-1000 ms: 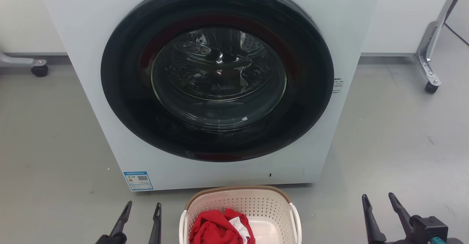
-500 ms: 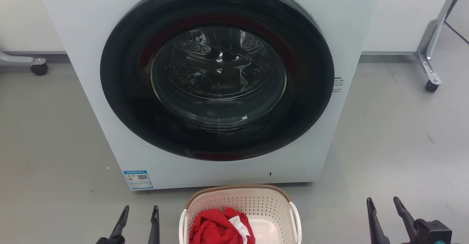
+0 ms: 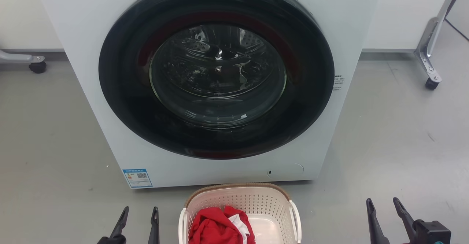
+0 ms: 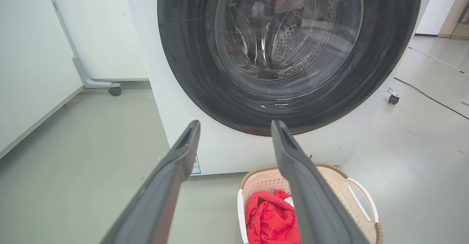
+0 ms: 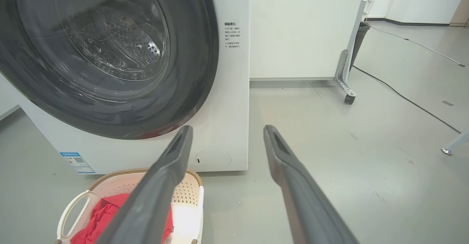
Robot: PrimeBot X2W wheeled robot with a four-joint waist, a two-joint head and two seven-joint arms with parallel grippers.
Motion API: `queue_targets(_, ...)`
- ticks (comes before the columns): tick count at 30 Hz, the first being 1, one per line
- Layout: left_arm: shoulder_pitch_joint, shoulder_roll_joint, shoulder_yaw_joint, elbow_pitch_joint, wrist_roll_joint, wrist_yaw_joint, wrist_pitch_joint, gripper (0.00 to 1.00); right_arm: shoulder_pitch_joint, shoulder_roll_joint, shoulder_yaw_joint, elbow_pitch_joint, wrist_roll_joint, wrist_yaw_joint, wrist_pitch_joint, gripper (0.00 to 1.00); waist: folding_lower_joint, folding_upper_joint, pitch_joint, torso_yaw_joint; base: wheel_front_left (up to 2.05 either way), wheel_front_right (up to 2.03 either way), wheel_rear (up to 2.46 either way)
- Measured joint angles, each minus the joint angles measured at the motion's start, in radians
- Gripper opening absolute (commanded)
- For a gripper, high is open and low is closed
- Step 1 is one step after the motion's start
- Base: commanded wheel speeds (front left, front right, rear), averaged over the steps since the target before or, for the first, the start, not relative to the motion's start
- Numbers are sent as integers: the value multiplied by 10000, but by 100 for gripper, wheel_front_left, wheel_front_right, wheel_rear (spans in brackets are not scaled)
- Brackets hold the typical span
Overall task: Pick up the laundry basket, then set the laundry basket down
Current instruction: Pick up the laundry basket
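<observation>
Down at six o'clock in the head view, on the grey floor [image 3: 55, 145], sits the laundry basket [image 3: 256, 202]. I judge it light: thin cream plastic with perforated walls, holding a crumpled red garment [image 3: 212, 229] with a bit of white in it. The cloth is heaped toward the basket's nine o'clock side, so the load may tip slightly that way when lifted.

The walls look stiff enough but smooth, and likely to flex or slip under a squeeze. I would take hold by the two white side handles, one at nine o'clock [image 3: 182, 224] and one at three o'clock [image 3: 295, 218], one per hand, lifting evenly.

My left gripper [image 3: 141, 209] hangs at seven o'clock, fingers spread and empty, near the nine o'clock handle but apart from it. My right gripper [image 3: 382, 200] is at five o'clock, likewise spread around nothing, well apart from the other handle.

At twelve o'clock, just beyond the basket's far rim, stands the washing machine [image 3: 73, 17], its round dark door facing me.
</observation>
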Motion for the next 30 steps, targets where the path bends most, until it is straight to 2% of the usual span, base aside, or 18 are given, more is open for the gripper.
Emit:
queue_targets(15, 20, -215, 19, -123, 115, 2, 215, 100, 2, 94, -17, -65, -176, 12, 0, 100, 1, 0, 315, 71, 0, 0, 0)
queue_targets(30, -274, -251, 109, -512, 148, 2, 360, 100, -442, 128, -21, -385, -353, 13, 0, 100, 1, 0, 1626, 107, 0, 0, 0)
